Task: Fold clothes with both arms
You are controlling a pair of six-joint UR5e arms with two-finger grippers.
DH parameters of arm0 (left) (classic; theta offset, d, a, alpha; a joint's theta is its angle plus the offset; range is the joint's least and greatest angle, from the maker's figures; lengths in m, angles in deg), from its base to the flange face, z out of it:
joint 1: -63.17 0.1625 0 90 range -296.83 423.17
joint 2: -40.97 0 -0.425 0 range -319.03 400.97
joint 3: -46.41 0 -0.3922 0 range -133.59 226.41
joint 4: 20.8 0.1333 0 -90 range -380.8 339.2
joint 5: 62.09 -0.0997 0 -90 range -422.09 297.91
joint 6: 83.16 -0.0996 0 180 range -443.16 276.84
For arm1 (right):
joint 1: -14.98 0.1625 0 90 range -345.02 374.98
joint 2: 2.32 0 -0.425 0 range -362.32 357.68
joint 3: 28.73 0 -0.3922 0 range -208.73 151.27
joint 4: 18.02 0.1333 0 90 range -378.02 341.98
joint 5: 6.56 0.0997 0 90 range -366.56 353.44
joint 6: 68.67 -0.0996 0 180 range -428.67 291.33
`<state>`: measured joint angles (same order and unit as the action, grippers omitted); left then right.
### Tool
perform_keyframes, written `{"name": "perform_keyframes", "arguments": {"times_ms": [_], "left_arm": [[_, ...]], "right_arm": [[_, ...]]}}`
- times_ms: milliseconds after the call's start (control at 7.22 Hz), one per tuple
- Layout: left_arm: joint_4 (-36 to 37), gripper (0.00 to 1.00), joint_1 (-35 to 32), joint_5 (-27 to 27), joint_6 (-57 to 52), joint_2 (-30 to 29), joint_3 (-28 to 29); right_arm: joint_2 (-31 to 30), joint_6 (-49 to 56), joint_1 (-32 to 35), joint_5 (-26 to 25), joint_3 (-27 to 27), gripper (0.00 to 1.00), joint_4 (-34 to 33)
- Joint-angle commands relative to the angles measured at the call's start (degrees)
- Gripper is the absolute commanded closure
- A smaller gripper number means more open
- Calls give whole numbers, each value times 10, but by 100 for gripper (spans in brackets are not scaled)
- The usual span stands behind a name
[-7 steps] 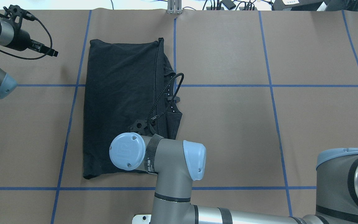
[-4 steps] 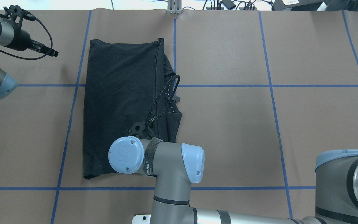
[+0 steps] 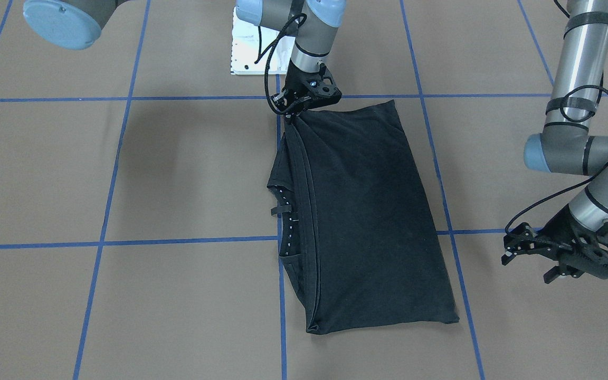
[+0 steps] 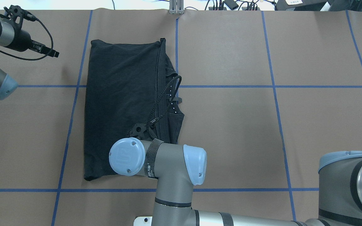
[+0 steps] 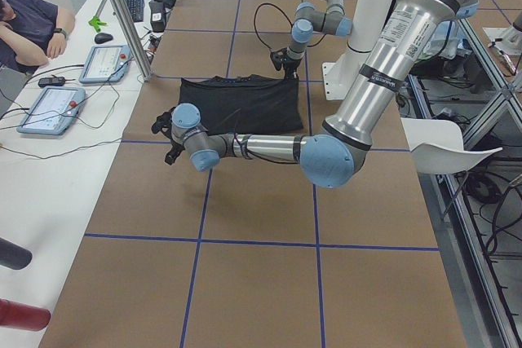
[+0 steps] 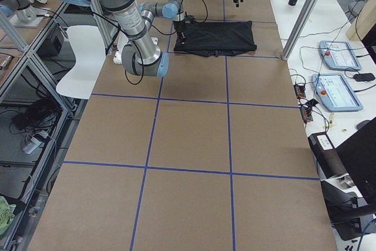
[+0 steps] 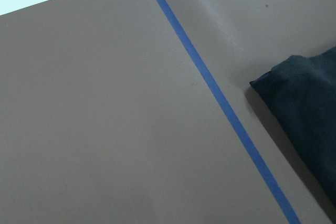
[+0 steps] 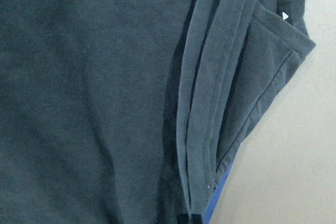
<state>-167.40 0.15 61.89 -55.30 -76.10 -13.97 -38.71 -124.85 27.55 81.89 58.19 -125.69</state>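
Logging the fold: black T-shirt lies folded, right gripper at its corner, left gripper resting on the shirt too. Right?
Not quite: the left gripper is off the T-shirt, over bare table beside it, as the front-facing view shows. The rest holds.

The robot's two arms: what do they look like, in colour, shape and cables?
The left arm and right arm are silver-grey tubes with light blue joint caps. Black cables loop to the black left claw and right claw. One right-arm cap bears a logo.
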Motion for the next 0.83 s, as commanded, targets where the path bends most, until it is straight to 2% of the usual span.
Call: {"name": "perform_keyframes", "arguments": {"times_ms": [0,139,554,693], "left_arm": [[1,0,0,-1,0,0,1],[0,0,0,-1,0,0,1],[0,0,0,-1,1,0,-2],[0,0,0,-1,2,0,-3]], "right_arm": [[-3,-3,0,4,10,100,-1],[-11,-8,0,5,22,100,-3],[-147,-37,-2,39,152,100,7],[-153,-68,-4,41,151,63,7]]}}
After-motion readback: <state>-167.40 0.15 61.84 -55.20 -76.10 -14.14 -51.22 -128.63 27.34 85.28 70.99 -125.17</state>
